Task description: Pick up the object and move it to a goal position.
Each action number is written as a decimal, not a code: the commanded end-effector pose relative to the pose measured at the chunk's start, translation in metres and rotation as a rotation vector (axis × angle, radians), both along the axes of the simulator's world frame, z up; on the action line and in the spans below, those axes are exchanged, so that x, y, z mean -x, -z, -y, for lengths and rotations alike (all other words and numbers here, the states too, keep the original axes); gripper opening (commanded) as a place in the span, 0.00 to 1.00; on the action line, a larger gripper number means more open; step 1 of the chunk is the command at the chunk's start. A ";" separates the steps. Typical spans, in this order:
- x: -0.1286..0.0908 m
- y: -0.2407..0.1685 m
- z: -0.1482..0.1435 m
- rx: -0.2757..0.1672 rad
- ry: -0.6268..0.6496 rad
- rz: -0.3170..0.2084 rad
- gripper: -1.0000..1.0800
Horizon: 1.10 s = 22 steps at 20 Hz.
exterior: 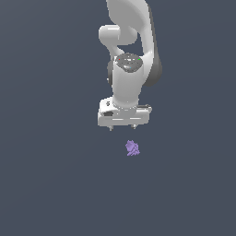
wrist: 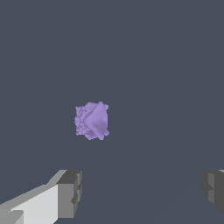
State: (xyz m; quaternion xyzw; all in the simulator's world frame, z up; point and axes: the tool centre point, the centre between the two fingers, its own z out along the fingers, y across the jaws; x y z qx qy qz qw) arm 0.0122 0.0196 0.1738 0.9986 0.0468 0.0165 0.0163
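The object (exterior: 132,148) is a small light-purple jagged clump lying on the dark grey floor, slightly toward the exterior view's right of centre. My white gripper (exterior: 122,127) hangs just above and behind it, a little to the exterior view's left, not touching it. In the wrist view the object (wrist: 92,120) sits ahead of the gripper (wrist: 142,192), whose grey fingertips (wrist: 70,192) stand wide apart with nothing between them. The gripper is open.
The white arm (exterior: 131,46) rises from the gripper toward the top of the exterior view. A plain dark grey surface (exterior: 46,184) surrounds the object on every side.
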 end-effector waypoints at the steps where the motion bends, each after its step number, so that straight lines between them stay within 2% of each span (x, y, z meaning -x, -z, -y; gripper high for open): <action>1: -0.003 0.008 -0.006 -0.002 -0.004 -0.004 0.96; 13: -0.026 0.069 -0.049 -0.024 -0.023 -0.029 0.96; 22: -0.029 0.083 -0.059 -0.030 -0.027 -0.035 0.96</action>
